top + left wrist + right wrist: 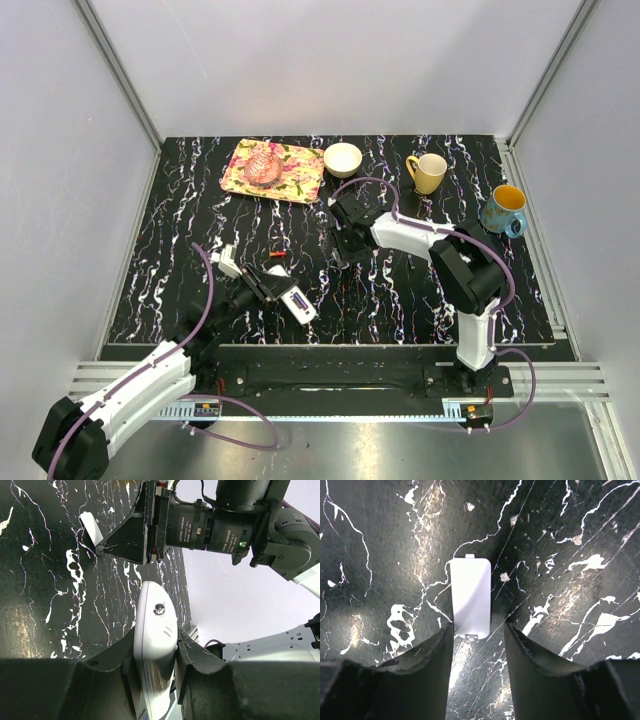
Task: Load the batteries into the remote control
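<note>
clamping the remote control [155, 617] across its width, the left pincer [156, 639] is closed tight on the slim white bar. the bar sticks out past the fingertips toward the upper middle of the left wrist view, with a small screw showing on its upturned face. from above, that pincer and the bar sit in the lower middle of the frame, above the black marbled bench [420, 300]. a reddish battery [277, 256] lies on the bench just above and left of them, apart from the pincer. the right pincer [479, 626] stands partly open near the centre of the overhead view, pointed down at the bench. its wrist view shows a small white cover [470, 597] lying flat, its near end between the two fingertips. whether the tip at the left of that view touches the cover's edge i cannot tell; nothing is gripped. along the top of the overhead frame sit a flowered tray [298, 180], a pale bowl [343, 159], a yellow mug [428, 173] and a blue mug [503, 210].
</note>
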You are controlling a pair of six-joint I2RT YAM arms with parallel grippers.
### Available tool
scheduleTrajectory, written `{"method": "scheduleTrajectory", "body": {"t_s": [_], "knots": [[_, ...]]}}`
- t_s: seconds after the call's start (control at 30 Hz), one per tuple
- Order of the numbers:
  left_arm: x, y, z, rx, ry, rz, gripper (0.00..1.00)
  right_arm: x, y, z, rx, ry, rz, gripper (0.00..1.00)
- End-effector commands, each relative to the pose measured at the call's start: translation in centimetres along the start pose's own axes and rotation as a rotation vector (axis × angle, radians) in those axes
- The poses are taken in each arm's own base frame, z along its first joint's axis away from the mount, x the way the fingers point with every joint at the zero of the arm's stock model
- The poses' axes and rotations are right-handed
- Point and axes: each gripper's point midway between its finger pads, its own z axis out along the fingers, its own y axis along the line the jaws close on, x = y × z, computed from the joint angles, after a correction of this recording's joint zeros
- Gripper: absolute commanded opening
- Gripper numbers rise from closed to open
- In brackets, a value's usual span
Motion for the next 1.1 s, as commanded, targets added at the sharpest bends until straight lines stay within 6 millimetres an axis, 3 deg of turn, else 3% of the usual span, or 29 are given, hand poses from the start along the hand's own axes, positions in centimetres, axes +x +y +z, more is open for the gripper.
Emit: {"method": "scheduleTrajectory", "body": {"t_s": [0.0,0.17,0.23,0.4,0.53,0.7,0.97,1.07], "knots": [[-1.4,-2.7,0.2,0.079,-0.046,0.015,0.0,-0.2,0.1,0.0,0.016,0.005,-0.037,0.5],[-1.4,-2.8,0.2,0.083,-0.045,0.013,0.0,0.2,0.2,0.4,0.028,0.019,-0.062,0.46],[-1.4,-2.8,0.2,0.084,-0.045,0.013,0.0,0.2,0.2,0.6,0.03,0.022,-0.067,0.4],[-1.4,-2.8,0.1,0.084,-0.049,0.012,0.0,0.5,0.2,0.5,0.036,0.028,-0.074,0.14],[-1.6,-2.7,0.1,0.08,-0.055,0.014,0.0,-0.1,-0.1,-1.0,0.055,-0.008,-0.058,0.0],[-2.0,-3.3,0.8,0.078,-0.055,0.025,0.0,-0.4,-0.7,-2.9,0.074,-0.061,-0.044,0.0],[-1.4,-3.7,1.2,0.096,-0.015,0.015,0.0,1.3,-1.4,-0.4,0.107,0.004,-0.022,0.0],[-1.5,-3.6,0.8,0.091,-0.028,0.014,0.0,0.7,-0.8,-0.6,0.072,-0.032,-0.012,0.0]]}}
